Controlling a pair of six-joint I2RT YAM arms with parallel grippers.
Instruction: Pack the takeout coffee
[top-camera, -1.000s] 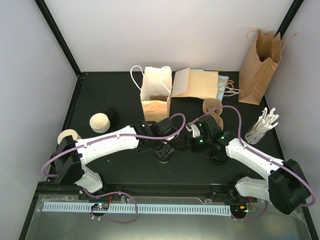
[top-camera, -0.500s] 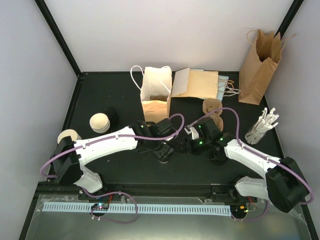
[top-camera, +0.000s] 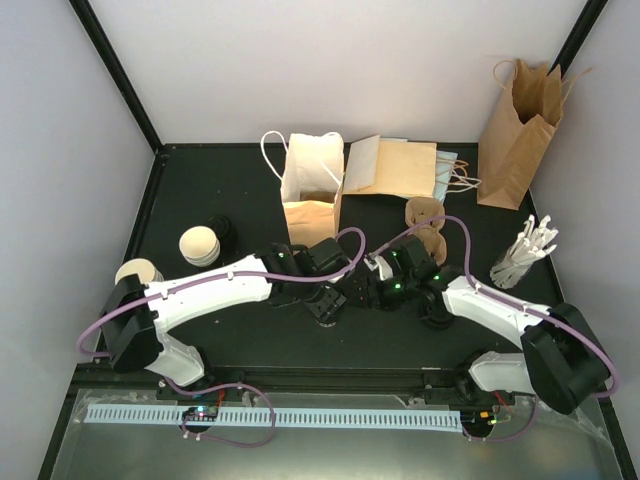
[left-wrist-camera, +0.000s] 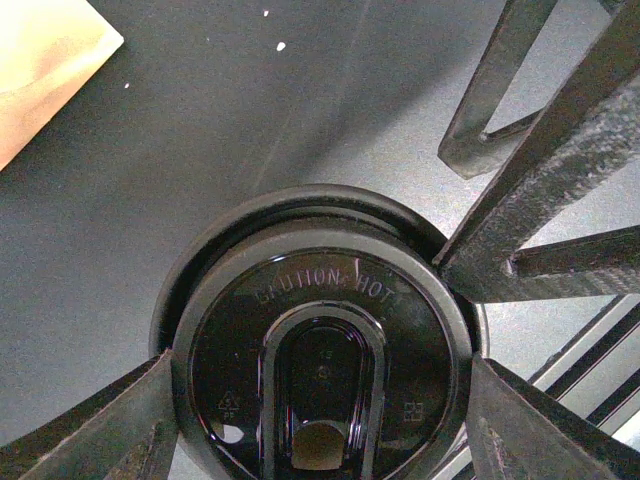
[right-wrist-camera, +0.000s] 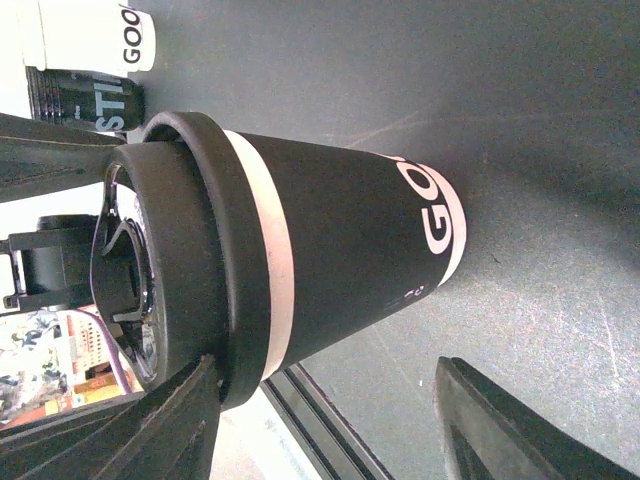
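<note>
- The cup (right-wrist-camera: 340, 240) stands upright on the black table (top-camera: 200, 190), about mid-table and just in front of the open bag (top-camera: 312, 175). From above, the arms hide it.
- It has a dark body with a white band under the rim and another at the foot, with white letters just above it. Its black lid (left-wrist-camera: 320, 350) is marked "CAUTION HOT".
- The left claw (left-wrist-camera: 320, 385) comes down over the top of the cup. Its two fingers (left-wrist-camera: 100, 430) press on opposite sides of the lid, closed on the cup and set wide because the lid is wide.
- The right claw (right-wrist-camera: 325, 380) is at the cup's side, turned so one finger sits up by the lid and the other down past the foot.
- Its jaws stand apart with nothing gripped. The upper finger is right at the lid's rim, and I can't tell whether it touches.
- Seen from the left wrist, the right claw's fingers (left-wrist-camera: 560, 170) show just beside the lid.
- Other cups (right-wrist-camera: 95, 40) stand well away, toward the left side of the table.
- Flat bags (top-camera: 395, 165) lie behind and to the right of the open bag, and a tall bag (top-camera: 520, 120) stands in the far right corner.
- A bundle of white utensils (top-camera: 522, 255) sits near the right arm.
</note>
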